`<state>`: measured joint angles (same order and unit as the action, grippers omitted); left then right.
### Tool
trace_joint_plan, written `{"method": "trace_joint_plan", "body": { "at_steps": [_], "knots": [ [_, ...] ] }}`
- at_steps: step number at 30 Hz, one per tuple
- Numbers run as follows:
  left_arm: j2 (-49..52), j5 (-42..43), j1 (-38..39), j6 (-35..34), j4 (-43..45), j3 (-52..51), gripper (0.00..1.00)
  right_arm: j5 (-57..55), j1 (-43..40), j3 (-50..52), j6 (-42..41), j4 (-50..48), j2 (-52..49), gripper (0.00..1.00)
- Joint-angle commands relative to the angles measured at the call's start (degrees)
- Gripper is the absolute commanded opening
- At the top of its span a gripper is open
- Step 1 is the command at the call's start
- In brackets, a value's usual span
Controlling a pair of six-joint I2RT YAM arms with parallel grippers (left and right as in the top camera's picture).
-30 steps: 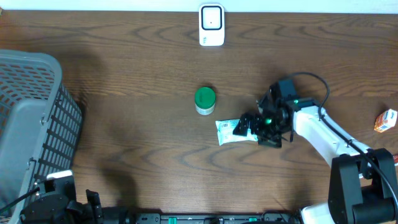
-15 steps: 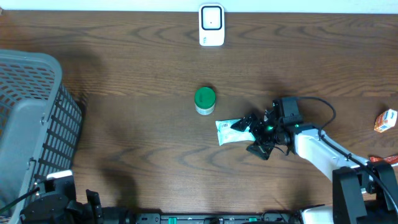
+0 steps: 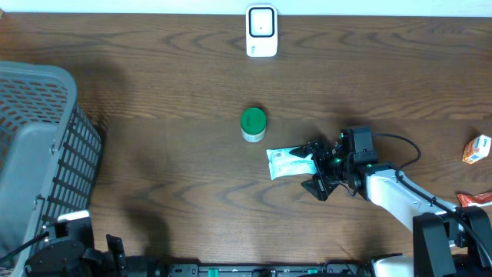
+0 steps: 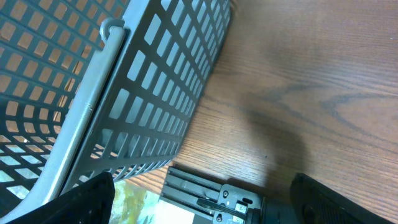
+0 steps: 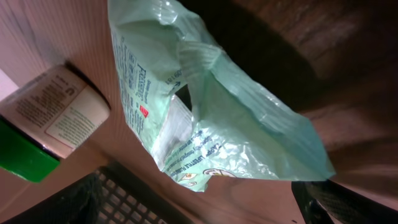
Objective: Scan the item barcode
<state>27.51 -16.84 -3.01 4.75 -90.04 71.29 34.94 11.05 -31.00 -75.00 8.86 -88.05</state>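
at the left edge a grey plastic lattice basket is standing on the brown wood-grain table, and the left gripper is idling beside its wall, jaws standing apart with nothing between them. at the far edge, centre, a small white scanner unit is sitting face up. nearer the middle a short jar with a green cap is standing upright. just to its right, and not visibly touching it, the task item is lying flat: a pale green crinkled plastic pouch, long axis running left to right, well apart from the scanner. the right gripper is sitting at the pouch's right end with its jaws spread wide, one finger on either side of that end; it is not clamping the pouch, and whether a finger is brushing the film cannot be told. the right wrist view is showing the pouch puckered and glossy, with a printed white panel on its upper face; no barcode is readable there. judgement: the pouch is looking light, soft and slippery, likely to buckle and slide under a shallow pinch, so the flat crimped seam at the right end is offering the firmest hold while leaving the printed faces open to the scanner. at the far right a small orange and white box is lying clear of the work.
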Motion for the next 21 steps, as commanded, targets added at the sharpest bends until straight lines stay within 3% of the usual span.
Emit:
{"method": "trace_joint_plan", "body": {
  "at_steps": [1, 4, 5, 12, 14, 15, 21],
  "knots": [
    [-0.3, -0.3, -0.3, 0.3, -0.2, 0.1, 0.9, -29.6, 0.6, 9.4, 1.1, 4.0, -6.8, 0.99],
    [-0.3, -0.3, -0.3, 0.3, -0.2, 0.1, 0.9, -35.5, 0.6, 10.5, -0.2, 4.0, -6.8, 0.99],
    [-0.3, -0.3, -0.3, 0.3, -0.2, 0.1, 0.9, -36.9, 0.6, 11.0, -0.9, 3.7, -6.8, 0.95],
    [-0.3, -0.3, -0.3, 0.3, -0.2, 0.1, 0.9, -43.8, 0.6, 12.2, 2.2, -0.3, -6.8, 0.34],
    [-0.3, -0.3, -0.3, 0.3, -0.2, 0.1, 0.9, -43.6, 0.6, 12.2, 7.7, -4.7, -6.8, 0.06],
    [-0.3, -0.3, -0.3, 0.3, -0.2, 0.1, 0.9, -43.5, 0.6, 12.2, 9.2, -6.5, -6.8, 0.01],
    [-0.3, -0.3, -0.3, 0.3, -0.2, 0.1, 0.9, -36.6, 0.6, 12.0, 21.4, -18.8, -5.2, 0.01]
  ]
}}
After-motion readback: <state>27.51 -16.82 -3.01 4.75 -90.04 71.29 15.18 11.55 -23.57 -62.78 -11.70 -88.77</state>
